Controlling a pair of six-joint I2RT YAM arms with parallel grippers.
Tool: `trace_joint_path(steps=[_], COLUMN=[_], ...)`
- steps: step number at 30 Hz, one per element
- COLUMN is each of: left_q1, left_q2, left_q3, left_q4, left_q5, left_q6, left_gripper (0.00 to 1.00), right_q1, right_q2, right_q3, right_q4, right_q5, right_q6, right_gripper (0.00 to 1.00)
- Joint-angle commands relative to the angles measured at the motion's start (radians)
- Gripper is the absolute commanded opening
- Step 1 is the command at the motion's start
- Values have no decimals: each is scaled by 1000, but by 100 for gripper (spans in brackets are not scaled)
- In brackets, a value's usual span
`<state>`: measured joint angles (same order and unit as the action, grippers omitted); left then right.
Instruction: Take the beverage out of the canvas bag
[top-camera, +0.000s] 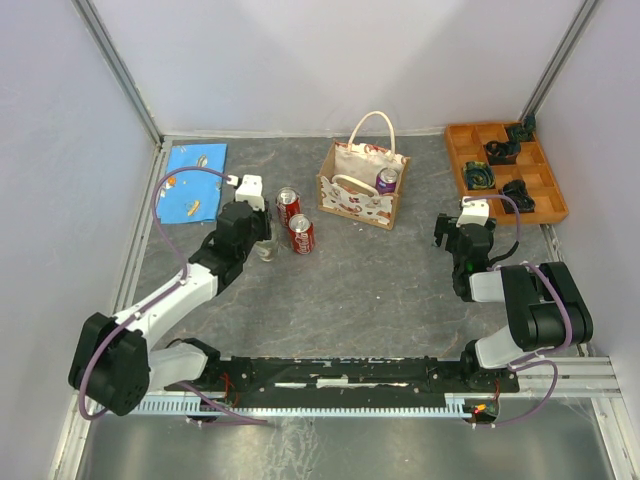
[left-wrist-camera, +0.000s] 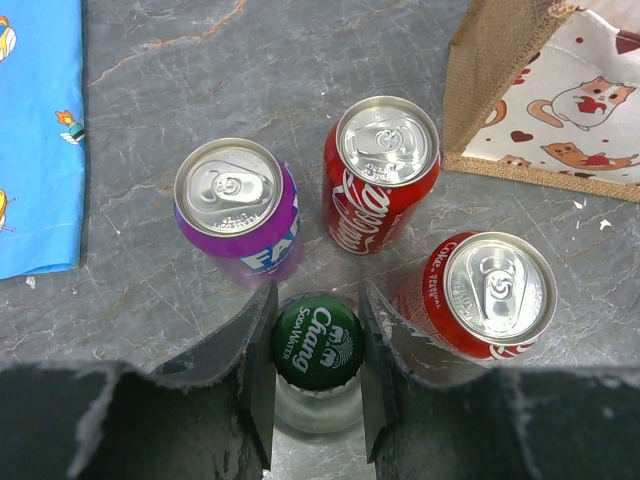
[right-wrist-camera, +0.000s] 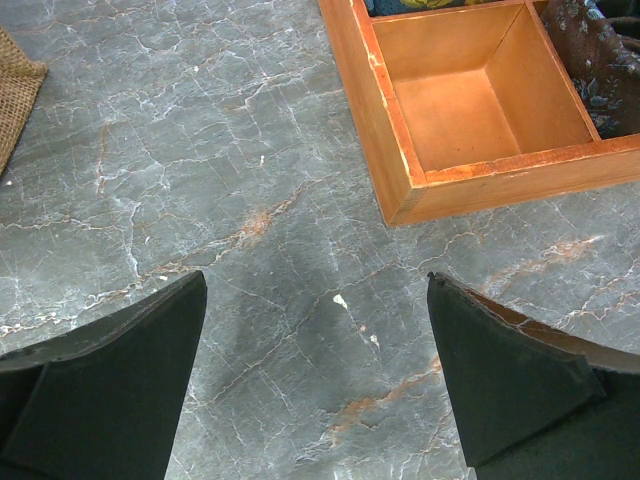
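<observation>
The canvas bag (top-camera: 357, 190) stands upright at the back middle, with a purple can (top-camera: 387, 180) showing inside it. Its corner also shows in the left wrist view (left-wrist-camera: 560, 90). My left gripper (top-camera: 264, 248) is to the bag's left. In the left wrist view my left gripper (left-wrist-camera: 318, 350) is shut on the green cap of a glass soda water bottle (left-wrist-camera: 318, 345) that stands on the table. My right gripper (top-camera: 452, 232) is open and empty above bare table to the bag's right; the right wrist view (right-wrist-camera: 317, 300) shows nothing between its fingers.
Two red cola cans (top-camera: 287, 205) (top-camera: 301, 234) stand beside the bottle; the left wrist view also shows a purple can (left-wrist-camera: 237, 205) on the table. A blue cloth (top-camera: 195, 180) lies at the back left. An orange compartment tray (top-camera: 455, 160) holds dark cloth items at the back right.
</observation>
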<state>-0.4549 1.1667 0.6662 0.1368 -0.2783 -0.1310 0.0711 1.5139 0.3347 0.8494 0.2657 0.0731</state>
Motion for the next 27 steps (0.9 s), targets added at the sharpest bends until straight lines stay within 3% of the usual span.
trace_joint_path(steps=[1, 8, 10, 16, 22, 27], left_q1=[3, 3, 3, 3, 2, 3], left_q2=[-3, 2, 0, 4, 6, 61], left_q3=[25, 9, 10, 15, 73, 258], left_q4=[196, 178, 172, 171, 164, 137], left_q5=[11, -13, -17, -35, -33, 30], left_q6=[-28, -28, -28, -33, -1, 61], left_gripper=[3, 28, 45, 66, 68, 68], right_q1=[0, 1, 0, 0, 0, 0], right_q2=[-1, -1, -1, 0, -1, 0], right_q3=[29, 29, 29, 29, 29, 29], right_q4=[23, 24, 24, 24, 23, 23], right_q5=[-6, -7, -6, -6, -7, -6], right_q6=[-15, -14, -15, -14, -15, -14], right_gripper=[99, 99, 99, 99, 99, 99])
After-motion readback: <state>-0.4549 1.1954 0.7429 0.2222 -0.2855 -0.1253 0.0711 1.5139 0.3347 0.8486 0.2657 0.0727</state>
